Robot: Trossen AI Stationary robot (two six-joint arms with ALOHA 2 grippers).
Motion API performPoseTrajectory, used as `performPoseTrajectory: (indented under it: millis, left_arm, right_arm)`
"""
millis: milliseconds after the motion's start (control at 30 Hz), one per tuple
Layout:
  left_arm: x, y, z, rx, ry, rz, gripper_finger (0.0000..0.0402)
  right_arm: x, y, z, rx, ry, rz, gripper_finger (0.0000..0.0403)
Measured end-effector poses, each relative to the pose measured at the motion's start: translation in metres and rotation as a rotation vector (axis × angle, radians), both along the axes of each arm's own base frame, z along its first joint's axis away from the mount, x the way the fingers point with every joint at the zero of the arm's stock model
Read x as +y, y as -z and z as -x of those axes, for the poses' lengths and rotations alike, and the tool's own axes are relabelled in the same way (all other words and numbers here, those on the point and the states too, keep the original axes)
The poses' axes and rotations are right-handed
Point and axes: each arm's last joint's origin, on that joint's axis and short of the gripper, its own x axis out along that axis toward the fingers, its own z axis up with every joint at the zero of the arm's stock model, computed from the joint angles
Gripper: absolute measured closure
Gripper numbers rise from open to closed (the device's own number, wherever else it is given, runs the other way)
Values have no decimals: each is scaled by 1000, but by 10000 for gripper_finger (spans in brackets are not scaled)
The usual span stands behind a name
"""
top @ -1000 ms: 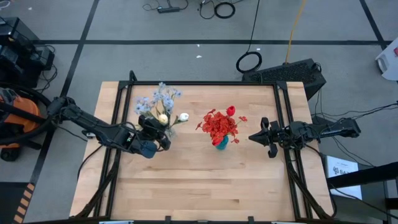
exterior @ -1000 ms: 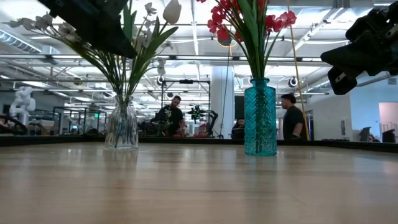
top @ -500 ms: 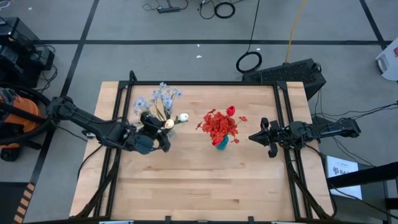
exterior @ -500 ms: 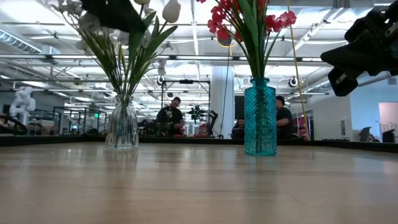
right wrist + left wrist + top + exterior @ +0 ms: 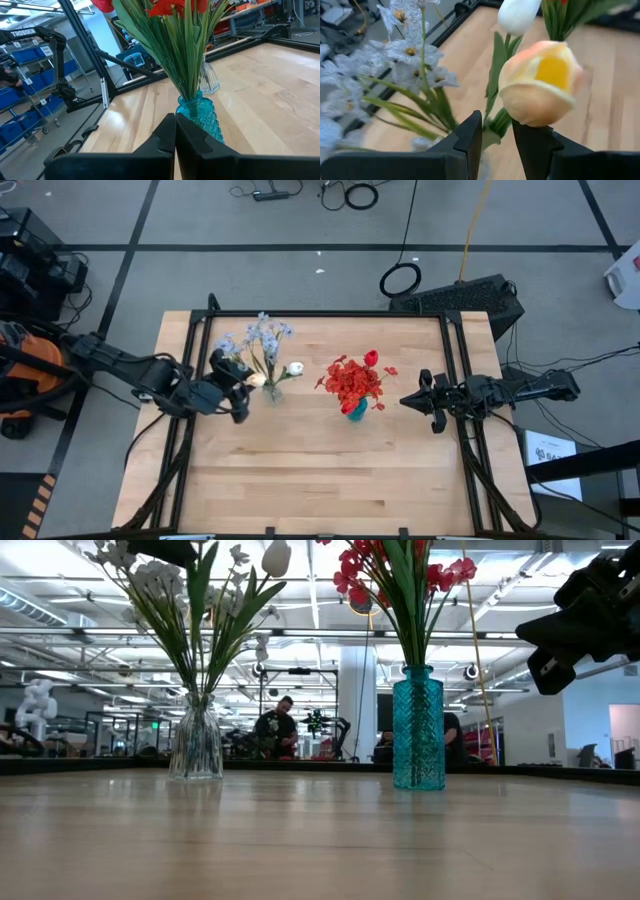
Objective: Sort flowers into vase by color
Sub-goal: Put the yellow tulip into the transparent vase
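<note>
A clear glass vase (image 5: 270, 392) (image 5: 196, 740) holds pale blue-white sprays (image 5: 255, 338) (image 5: 405, 50), a white bud (image 5: 296, 367) (image 5: 519, 15) and a cream-peach bud (image 5: 258, 380) (image 5: 540, 82). A teal vase (image 5: 356, 410) (image 5: 418, 730) (image 5: 200, 117) holds the red flowers (image 5: 352, 380). My left gripper (image 5: 243, 388) (image 5: 496, 125) hangs open just left of the clear vase, with the cream bud right over one fingertip. My right gripper (image 5: 432, 402) (image 5: 175, 130) is shut on nothing, level, right of the teal vase. My left gripper stands open beside the cream-peach bud's underside (image 5: 530, 120), which shows right above one fingertip (image 5: 532, 135). I cannot tell whether the finger touches the bud. Nothing lies between the two fingers.
Both vases stand on the far half of the wooden table (image 5: 330, 480); its near half is bare wood. Black frame rails (image 5: 185, 430) (image 5: 470, 450) run along its left and right sides. Beyond the far edge people stand in the room (image 5: 280, 720).
My left gripper has risen and drawn back toward the table's left edge, off the top of the clear vase. In the low view it has climbed almost out of the picture. The flowers stay upright in the vase.
</note>
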Motion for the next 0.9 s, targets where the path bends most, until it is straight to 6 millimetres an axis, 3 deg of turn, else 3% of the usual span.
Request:
performPoseTrajectory:
  millis: [533, 900]
  left_arm:
    - [5, -10, 21, 87, 243, -98, 285]
    - [22, -37, 65, -143, 256, -19, 285]
  right_arm:
    - [0, 0, 0, 0, 0, 0, 403]
    - [0, 0, 0, 0, 0, 0, 403]
